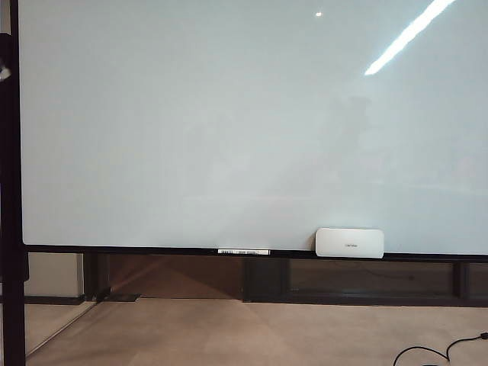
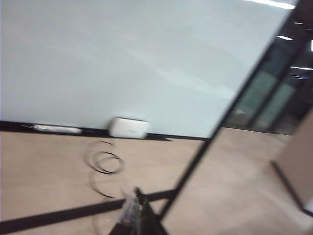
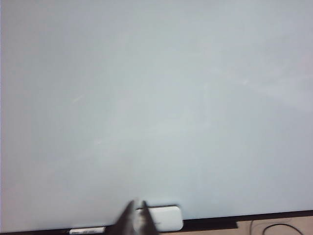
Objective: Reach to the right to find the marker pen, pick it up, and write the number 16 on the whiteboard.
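The whiteboard (image 1: 229,114) fills nearly the whole exterior view, glossy and unmarked, its thin black frame along the lower edge. A white eraser (image 1: 349,242) sits on that lower edge, and just beside it, further along the same edge, is stuck a slim white barcode label (image 1: 243,252). Of the arms, only the left hand's fingers show, at the far left edge of the exterior view.

In the right wrist view the right hand (image 3: 136,215) points at the board just before the eraser (image 3: 164,218); its dark fingers stand a narrow gap apart, gripping nothing.

The left wrist view is blurred: the left hand (image 2: 137,208) appears as a dark tip facing the board's lower edge, possibly closed, though I cannot tell. A coiled black cable (image 2: 103,162) lies on the floor (image 2: 44,171) below the eraser.
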